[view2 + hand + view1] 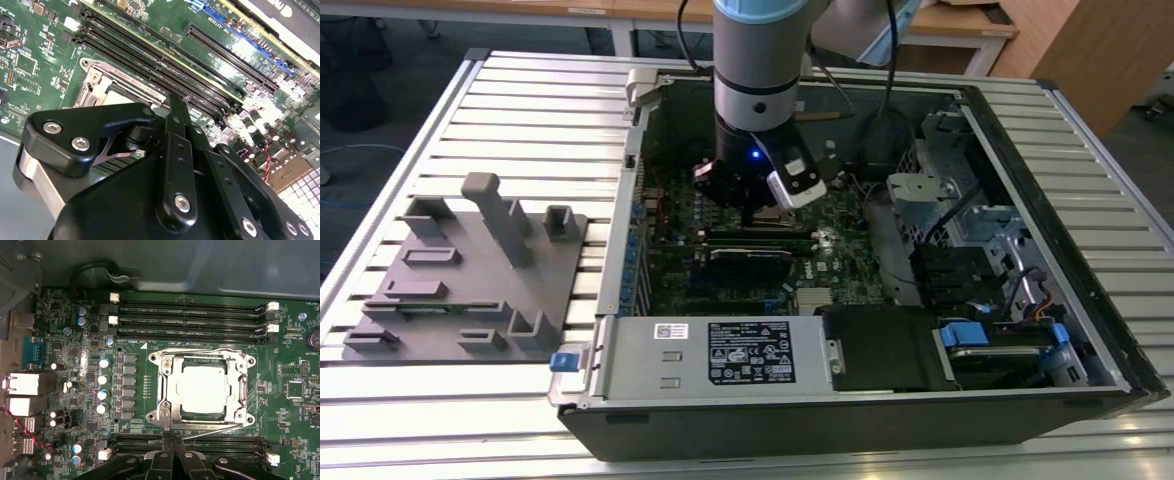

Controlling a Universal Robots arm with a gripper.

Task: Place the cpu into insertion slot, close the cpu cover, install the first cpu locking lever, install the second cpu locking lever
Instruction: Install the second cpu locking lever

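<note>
Cpu [204,388] seated in insertion slot [162,390], cpu cover [240,390] down around it. End effector [172,452] just beside slot's edge, fingers together, grasping nothing visible.

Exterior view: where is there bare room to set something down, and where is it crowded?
Free: slatted table in front of the grey fixture block, and the strip beside the computer case on the exterior view's right. Crowded: inside the case, where the hand hangs over the motherboard.
</note>
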